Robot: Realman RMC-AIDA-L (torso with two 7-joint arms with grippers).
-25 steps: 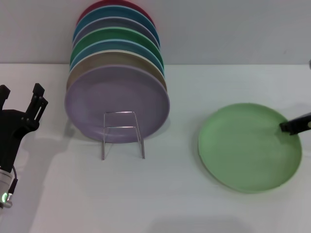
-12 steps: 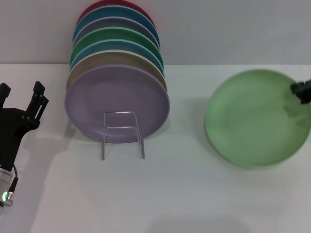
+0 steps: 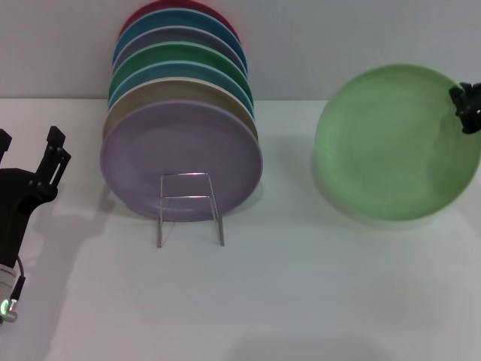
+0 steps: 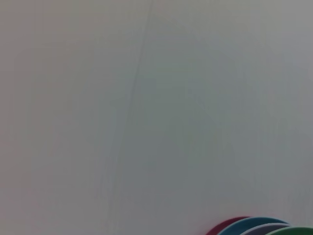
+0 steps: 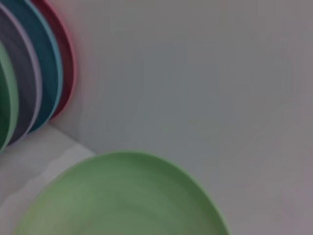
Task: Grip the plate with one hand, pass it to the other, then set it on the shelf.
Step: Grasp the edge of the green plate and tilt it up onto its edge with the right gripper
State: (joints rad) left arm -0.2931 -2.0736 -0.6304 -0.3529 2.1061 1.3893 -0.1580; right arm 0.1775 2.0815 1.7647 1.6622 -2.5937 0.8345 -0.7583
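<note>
The light green plate (image 3: 394, 143) hangs tilted in the air at the right, lifted off the table, its face toward me. My right gripper (image 3: 467, 105) is shut on its right rim at the picture's edge. The plate also fills the lower part of the right wrist view (image 5: 122, 200). The wire shelf (image 3: 189, 207) stands at the middle left, its small front loop free, with several plates standing in it behind. My left gripper (image 3: 28, 147) is open and empty at the far left, fingers pointing up, well clear of the shelf.
Several plates stand in a row in the rack: a lilac one (image 3: 180, 162) in front, then beige, blue, dark green, grey, blue and red (image 3: 176, 9) at the back. The white table (image 3: 301, 301) meets a pale wall behind.
My right gripper has lifted the green plate off the table and raised it up and back, tilting it upright. The left arm has risen slightly.
</note>
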